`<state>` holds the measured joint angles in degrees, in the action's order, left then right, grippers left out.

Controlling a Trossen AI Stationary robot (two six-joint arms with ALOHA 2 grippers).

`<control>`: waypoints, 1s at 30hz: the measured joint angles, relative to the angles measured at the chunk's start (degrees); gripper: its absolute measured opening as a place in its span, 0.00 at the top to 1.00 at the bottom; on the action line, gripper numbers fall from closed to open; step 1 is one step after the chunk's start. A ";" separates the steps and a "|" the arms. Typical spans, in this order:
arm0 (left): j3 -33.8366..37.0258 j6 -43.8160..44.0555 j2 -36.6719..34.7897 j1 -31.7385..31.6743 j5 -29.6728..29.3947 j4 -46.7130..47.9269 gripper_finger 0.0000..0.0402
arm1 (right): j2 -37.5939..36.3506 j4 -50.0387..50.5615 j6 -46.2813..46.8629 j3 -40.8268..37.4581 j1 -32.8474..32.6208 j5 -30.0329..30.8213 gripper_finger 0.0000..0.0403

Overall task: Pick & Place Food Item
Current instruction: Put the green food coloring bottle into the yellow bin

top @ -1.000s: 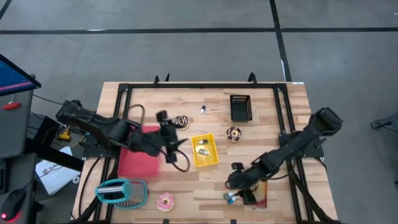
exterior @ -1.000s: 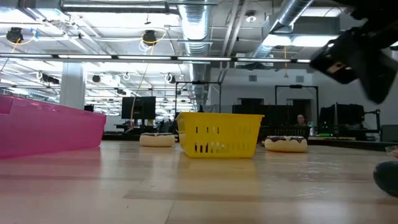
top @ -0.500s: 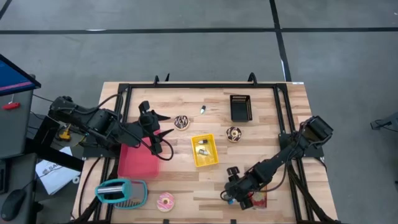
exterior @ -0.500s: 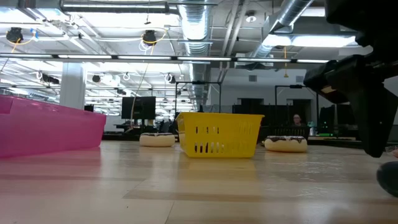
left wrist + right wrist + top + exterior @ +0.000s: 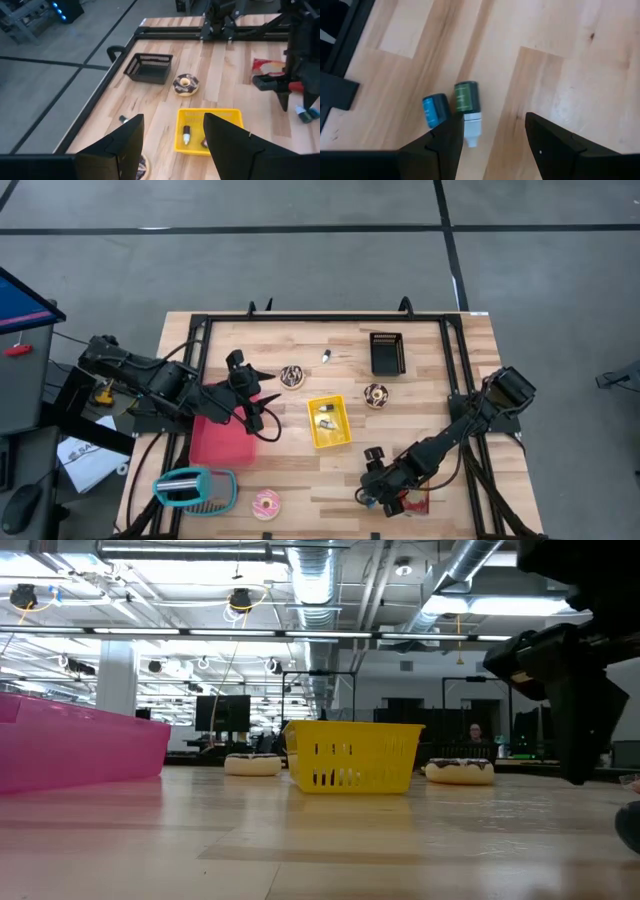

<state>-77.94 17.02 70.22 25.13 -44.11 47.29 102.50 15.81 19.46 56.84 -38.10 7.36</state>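
1. At the table's left edge, a pink bin (image 5: 222, 442) and a teal toaster-like item (image 5: 195, 488) are seen; a pink-iced donut (image 5: 267, 504) lies near the front edge.
2. The left gripper (image 5: 262, 399) is raised beside the pink bin, its fingers (image 5: 125, 145) spread apart with nothing between them.
3. A chocolate donut (image 5: 292, 376) lies just beyond it.
4. At centre, a yellow basket (image 5: 329, 422) is noted with small bottles inside.
5. A second chocolate donut (image 5: 376, 394) and a black basket (image 5: 386, 352) lie further right.
6. The right gripper (image 5: 374, 492) is lowered at the front right, fingers (image 5: 547, 150) apart and empty, over two small bottles (image 5: 452, 108) lying side by side on the wood.
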 joint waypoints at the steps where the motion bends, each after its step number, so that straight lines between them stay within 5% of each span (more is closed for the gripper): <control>1: 0.11 0.01 0.00 0.05 0.04 -0.16 0.50 | 0.00 0.00 -0.09 0.00 -0.18 0.02 0.50; 30: 0.12 1.29 0.00 0.04 0.01 -2.40 0.50 | -0.13 -0.87 -1.62 0.00 -0.51 0.18 0.50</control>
<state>-77.82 18.31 70.22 25.17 -44.10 44.88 102.37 14.94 17.85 56.84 -38.61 7.53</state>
